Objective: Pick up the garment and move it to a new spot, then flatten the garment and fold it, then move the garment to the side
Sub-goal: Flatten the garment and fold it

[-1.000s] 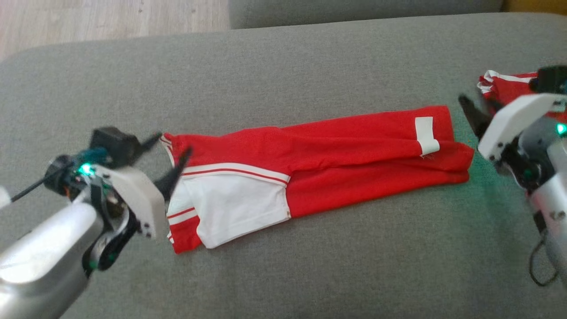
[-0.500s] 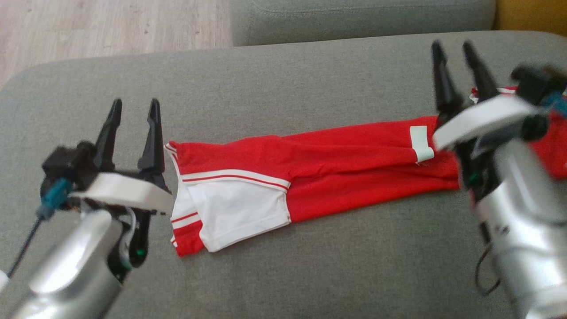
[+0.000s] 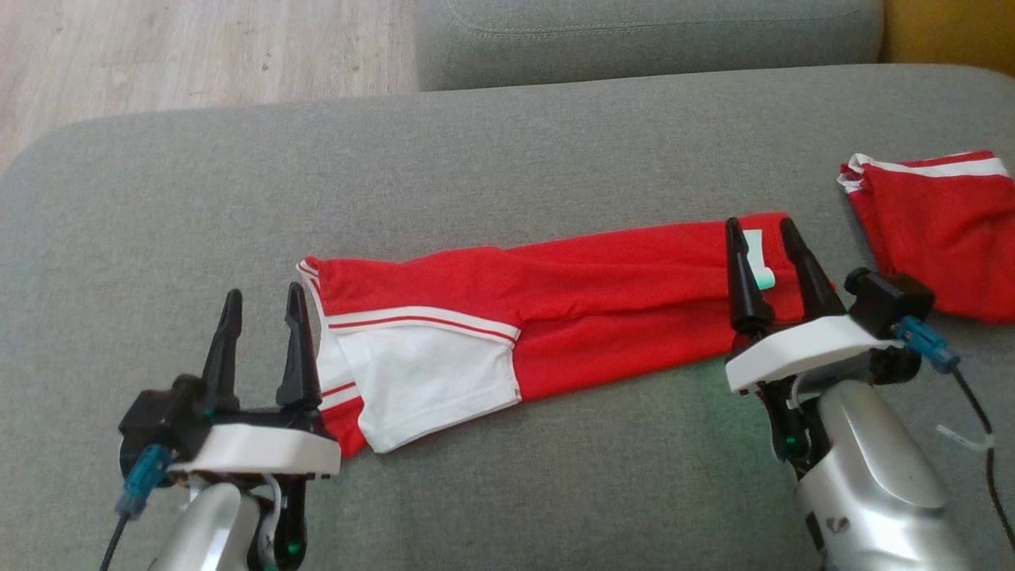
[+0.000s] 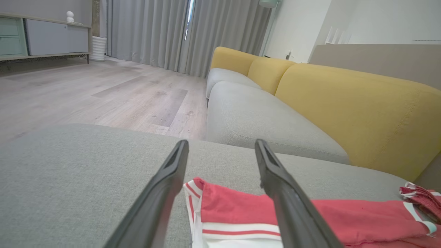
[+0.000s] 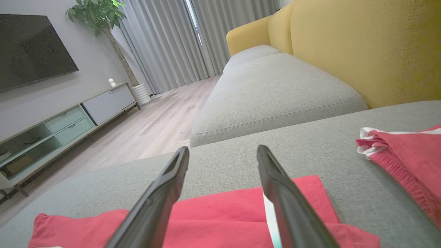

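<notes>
The folded garment (image 3: 555, 309) lies on the cushion (image 3: 507, 159) (grey sofa); left gripper (image 3: 263, 292) and right gripper (image 3: 758, 224) stand spread wide, empty, at its ends.

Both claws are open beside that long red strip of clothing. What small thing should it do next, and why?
Probably lower the right gripper onto the garment at its right end and pinch. It lies as a long strip on the cushion; the left gripper and the right stand open, one at each end, holding nothing, so a crosswise fold seems due.

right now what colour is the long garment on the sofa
Garment: red with white panels, clearest in head view.
</notes>
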Controlling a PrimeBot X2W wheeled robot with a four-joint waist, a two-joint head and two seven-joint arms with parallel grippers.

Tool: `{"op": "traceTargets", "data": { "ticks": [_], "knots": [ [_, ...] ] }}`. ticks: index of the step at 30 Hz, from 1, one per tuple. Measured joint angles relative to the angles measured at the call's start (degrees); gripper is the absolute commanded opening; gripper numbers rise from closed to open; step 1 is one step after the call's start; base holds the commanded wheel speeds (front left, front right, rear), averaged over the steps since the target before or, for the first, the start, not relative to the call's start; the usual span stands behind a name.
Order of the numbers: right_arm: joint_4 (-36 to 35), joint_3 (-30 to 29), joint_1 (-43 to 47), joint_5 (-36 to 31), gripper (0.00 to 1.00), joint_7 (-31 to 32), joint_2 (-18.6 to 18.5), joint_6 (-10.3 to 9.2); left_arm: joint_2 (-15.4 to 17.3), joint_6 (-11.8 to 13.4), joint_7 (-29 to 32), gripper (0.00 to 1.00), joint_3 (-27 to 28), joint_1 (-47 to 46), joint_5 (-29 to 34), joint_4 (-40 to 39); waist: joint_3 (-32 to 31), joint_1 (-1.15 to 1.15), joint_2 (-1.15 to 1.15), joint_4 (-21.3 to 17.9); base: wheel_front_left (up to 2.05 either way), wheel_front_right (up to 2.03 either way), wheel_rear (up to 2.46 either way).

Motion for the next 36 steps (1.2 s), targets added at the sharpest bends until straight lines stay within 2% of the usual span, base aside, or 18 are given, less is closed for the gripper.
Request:
{"op": "traceTargets", "data": {
  "ticks": [4,8,11,15,18,24,31,36],
  "knots": [
    [-0.4,-1.7,0.0,-1.4,1.0,0.0,0.2,0.0,-2.0,-3.2,0.0,1.0,2.8,0.2,3.8,1.4,0.4,0.0,0.0,0.2,0.0,0.0,0.0],
    [1.4,-7.5,-0.9,-4.7,1.0,-0.2,0.5,0.0,-3.9,-5.3,0.0,1.0,4.9,0.0,6.5,2.4,1.4,0.01,0.0,0.6,0.0,0.0,0.0],
    [5.5,-14.0,-2.5,-8.9,1.0,-0.2,0.5,0.0,-4.9,-7.0,0.0,1.0,6.1,-0.3,8.1,3.0,2.4,0.01,0.0,1.0,0.0,0.0,0.0],
    [11.9,-22.3,-5.4,-11.3,1.0,-0.2,0.5,0.0,-6.3,-8.7,0.0,1.0,7.3,-1.6,10.0,4.1,3.8,0.01,0.0,1.8,0.0,0.0,0.0],
    [17.0,-26.5,-7.7,-13.4,1.0,-0.2,0.5,0.0,-7.0,-9.7,0.0,1.0,7.8,-2.4,10.9,4.9,4.8,0.01,0.0,2.5,0.0,0.0,0.0],
    [25.1,-29.7,-11.3,-16.8,1.0,-0.2,0.5,0.0,-7.8,-11.1,0.0,1.0,9.3,-3.1,12.2,6.4,6.3,0.02,0.0,3.4,0.0,0.0,0.0],
    [33.1,-28.7,-14.4,-17.9,1.0,-0.1,0.4,0.0,-8.8,-12.0,0.0,1.0,10.9,-3.8,13.4,7.1,6.4,0.01,0.0,3.4,0.0,0.0,0.0],
    [36.4,-28.1,-16.2,-19.0,1.0,0.6,0.1,-0.01,-9.0,-12.1,0.0,1.0,11.5,-3.8,13.6,7.3,6.2,0.01,0.0,3.0,0.0,0.0,0.0]
  ]
}}
